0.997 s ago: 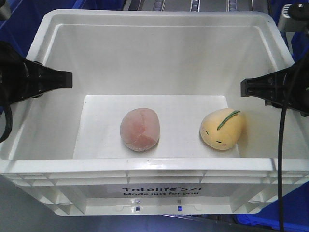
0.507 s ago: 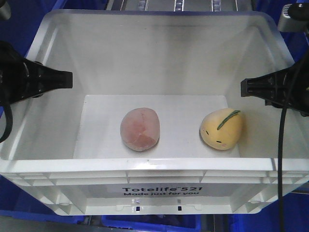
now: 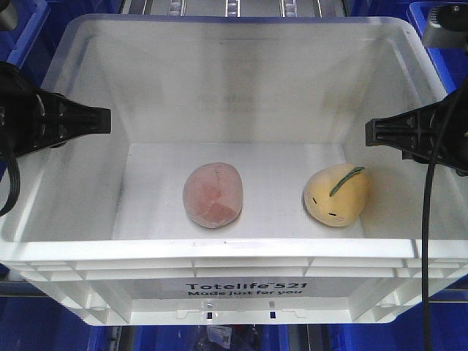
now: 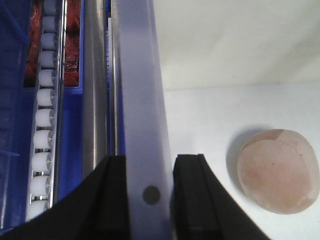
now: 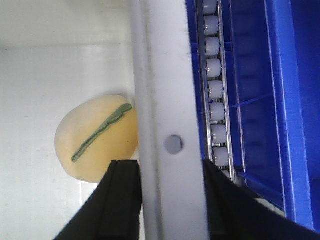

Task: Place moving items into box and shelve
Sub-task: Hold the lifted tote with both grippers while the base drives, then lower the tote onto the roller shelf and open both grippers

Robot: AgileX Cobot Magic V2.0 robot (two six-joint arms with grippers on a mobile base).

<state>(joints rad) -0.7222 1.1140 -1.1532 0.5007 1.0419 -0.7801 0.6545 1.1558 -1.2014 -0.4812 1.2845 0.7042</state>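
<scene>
Two black claws pinch the white crate (image 3: 234, 252) by its side walls. At the far left of the front view the left claw (image 3: 88, 121) reaches in over the left rim; the left wrist view shows its fingers (image 4: 192, 200) clamped on that rim (image 4: 140, 125), one inside the crate and one outside, with a blue bin (image 4: 20, 100) and a roller track (image 4: 42, 115) beyond. On the crate floor, left of centre, lies the dusty-pink plush ball (image 3: 213, 195), seams up. Well apart from it, to the right, rests the pale-yellow plush fruit (image 3: 336, 195), green stripe on top and tiny face toward the front, close to the right wall. Further right, the right claw (image 3: 387, 133) is clamped on the right rim (image 5: 167, 120), and blue bins (image 5: 270, 100) lie outside it.
</scene>
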